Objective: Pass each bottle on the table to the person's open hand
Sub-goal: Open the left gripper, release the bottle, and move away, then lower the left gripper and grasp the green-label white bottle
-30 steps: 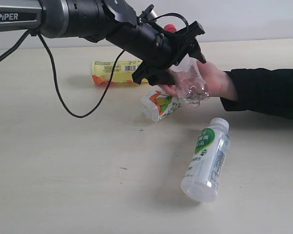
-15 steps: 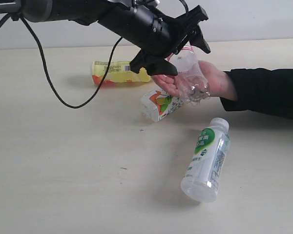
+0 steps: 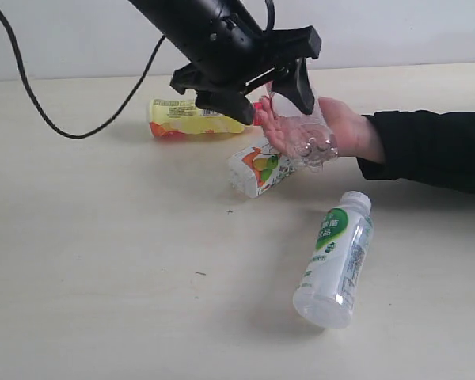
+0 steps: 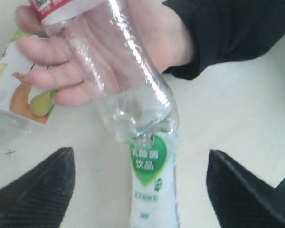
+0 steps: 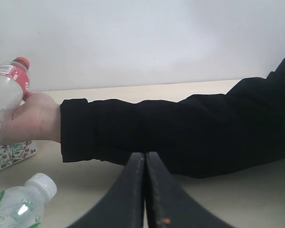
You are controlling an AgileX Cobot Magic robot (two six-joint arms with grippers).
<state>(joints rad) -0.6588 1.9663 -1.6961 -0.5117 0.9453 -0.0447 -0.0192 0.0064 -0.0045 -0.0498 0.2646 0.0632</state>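
Item one: clear bottle with red label (image 3: pixel 307 136), red cap, empty, thin ribbed plastic with a lobed base. It lies in the person's open hand (image 3: pixel 342 129), cap end raised toward the far wall and base toward the near side. A black sleeve covers the arm.

Item two: left gripper (image 3: pixel 273 108), black, hanging just above the hand. Its jaws stand wide, clear of the bottle, and the wrist view shows clear space between both fingers and the plastic.

Item three: fruit-print bottle (image 3: pixel 257 168), white label with pear and orange pictures, on its side on the table (image 3: pixel 103 261), partly under the hand.

Item four: yellow bottle (image 3: pixel 188 119), on its side behind the gripper, barcode uppermost.

Item five: bottle with white-green label (image 3: pixel 336 261), clear, white cap, on its side on the near right, cap pointing toward the sleeve.

Item six: right gripper (image 5: pixel 145 159), over the table beside the sleeve, fingers pressed together, holding nothing.
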